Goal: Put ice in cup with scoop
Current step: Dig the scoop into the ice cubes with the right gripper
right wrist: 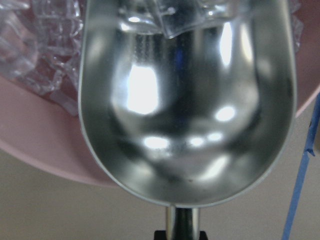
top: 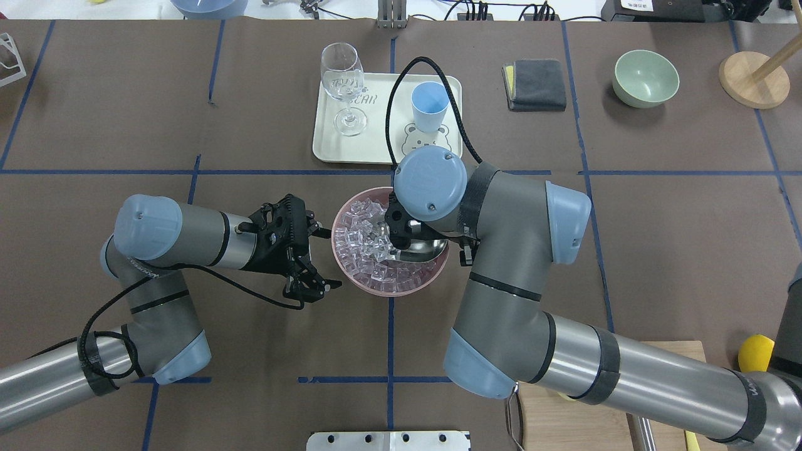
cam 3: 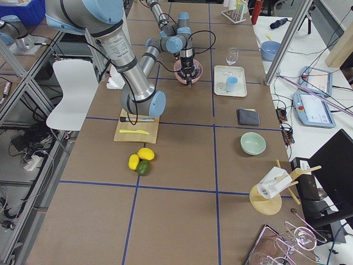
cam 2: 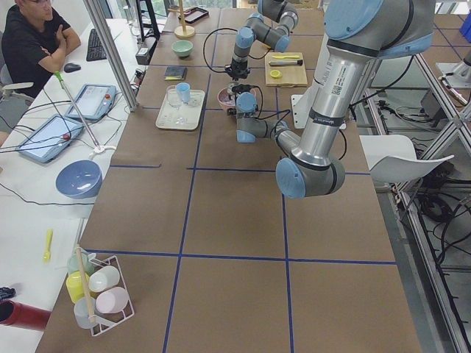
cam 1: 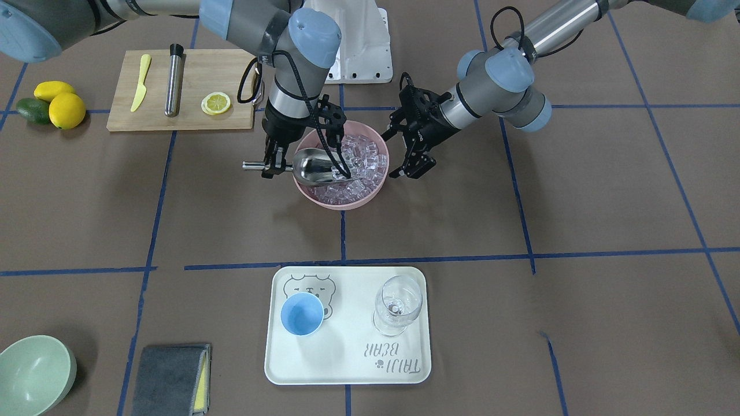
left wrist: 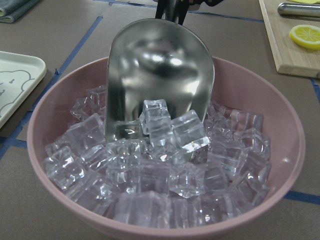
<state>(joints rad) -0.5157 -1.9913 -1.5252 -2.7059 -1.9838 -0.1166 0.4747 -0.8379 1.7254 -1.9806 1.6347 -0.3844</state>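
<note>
On the tray [cam 1: 347, 346], "BEAR" lettering, cup [cam 1: 302, 314]

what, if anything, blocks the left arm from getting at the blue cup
Probably not a free reach: the cup sits on the tray's far side from the left gripper, with the wine glass on the near side and the right arm hanging over the bowl in front of it.

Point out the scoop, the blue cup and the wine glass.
scoop [left wrist: 160, 75], left wrist view, inside of its bowl.
cup [cam 1: 302, 314], front-facing view, its inside.
wine glass [cam 1: 399, 297], front-facing view, its bowl.
</note>
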